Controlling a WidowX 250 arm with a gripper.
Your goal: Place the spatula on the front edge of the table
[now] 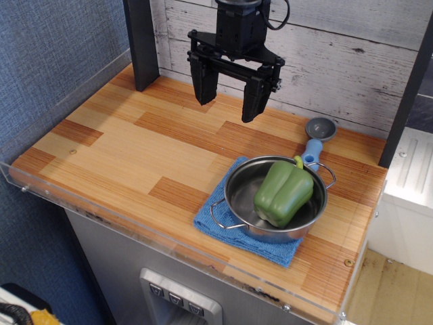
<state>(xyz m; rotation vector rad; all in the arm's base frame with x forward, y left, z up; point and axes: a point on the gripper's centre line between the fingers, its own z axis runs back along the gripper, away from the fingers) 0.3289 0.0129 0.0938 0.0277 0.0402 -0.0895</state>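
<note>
Nothing is held yet — the gripper [230,101] is seen hanging above the far part of the surface [128,156], jaws spread apart and empty. The spatula [316,139] is found at the far right, just behind the steel pot [276,200] with its green pepper [284,193]. Reach, grasp, carry to the near edge — all judged left to do.
</note>
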